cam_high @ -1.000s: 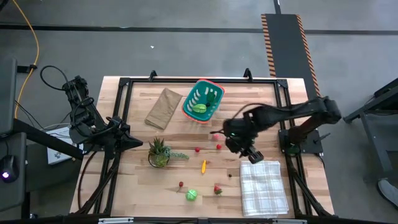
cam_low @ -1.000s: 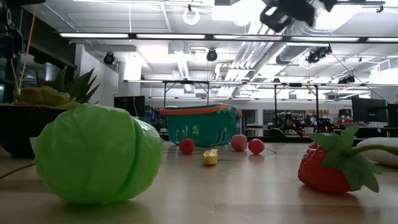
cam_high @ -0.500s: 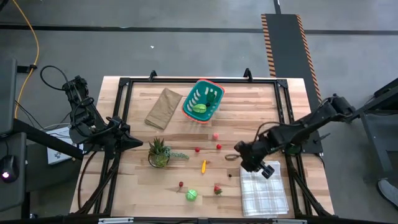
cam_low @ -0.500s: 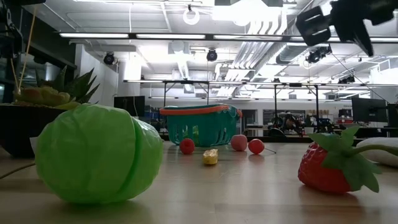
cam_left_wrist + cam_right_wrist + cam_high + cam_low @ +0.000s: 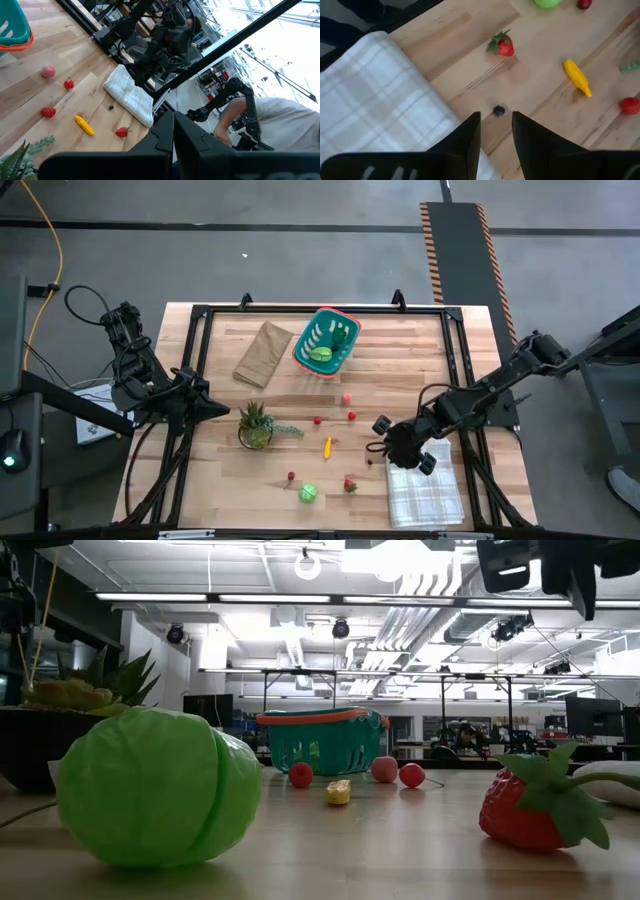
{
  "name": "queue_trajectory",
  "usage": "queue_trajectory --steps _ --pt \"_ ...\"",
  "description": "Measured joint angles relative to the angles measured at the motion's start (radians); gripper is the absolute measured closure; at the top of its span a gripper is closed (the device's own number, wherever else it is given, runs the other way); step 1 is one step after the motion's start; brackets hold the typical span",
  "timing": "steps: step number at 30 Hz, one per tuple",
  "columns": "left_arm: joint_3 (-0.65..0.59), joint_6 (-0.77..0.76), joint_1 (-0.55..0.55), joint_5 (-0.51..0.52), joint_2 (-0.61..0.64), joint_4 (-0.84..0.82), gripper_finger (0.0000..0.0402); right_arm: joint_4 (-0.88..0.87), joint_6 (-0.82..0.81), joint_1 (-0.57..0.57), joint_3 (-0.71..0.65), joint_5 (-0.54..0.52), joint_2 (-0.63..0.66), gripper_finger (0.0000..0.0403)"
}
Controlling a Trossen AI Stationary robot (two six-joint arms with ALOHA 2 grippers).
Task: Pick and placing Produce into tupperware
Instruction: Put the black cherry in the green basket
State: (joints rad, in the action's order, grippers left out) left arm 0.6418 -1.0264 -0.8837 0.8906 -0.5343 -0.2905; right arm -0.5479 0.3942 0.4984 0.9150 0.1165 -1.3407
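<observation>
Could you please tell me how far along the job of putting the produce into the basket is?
Done: the teal plastic basket with the orange rim already holds green pieces. In hand: the right pincer, open and empty, hovers over a small dark berry beside the checked white cloth. Left: the yellow piece, strawberry, green cabbage, pink ball and small red pieces. The left pincer waits shut.

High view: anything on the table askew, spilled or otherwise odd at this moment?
Nothing is spilled or damaged. The basket sits at an angle to the table edges, as does the paper bag beside it. Produce lies scattered singly across the wood, such as the yellow piece. The potted plant stands upright.
</observation>
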Motion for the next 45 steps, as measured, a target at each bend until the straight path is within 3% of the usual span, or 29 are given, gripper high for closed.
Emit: queue_trajectory --steps 12,22,45 --pt "0.000 0.000 0.000 0.000 0.000 0.000 0.0401 0.102 0.146 0.000 0.000 0.013 -0.136 0.0299" --pt "0.000 0.000 0.000 0.000 0.000 0.000 0.0401 0.157 0.165 -0.002 0.000 -0.010 -0.241 0.0299" --pt "0.000 0.000 0.000 0.000 0.000 0.000 0.0401 0.210 0.164 -0.063 -0.033 0.009 -0.310 0.0299"
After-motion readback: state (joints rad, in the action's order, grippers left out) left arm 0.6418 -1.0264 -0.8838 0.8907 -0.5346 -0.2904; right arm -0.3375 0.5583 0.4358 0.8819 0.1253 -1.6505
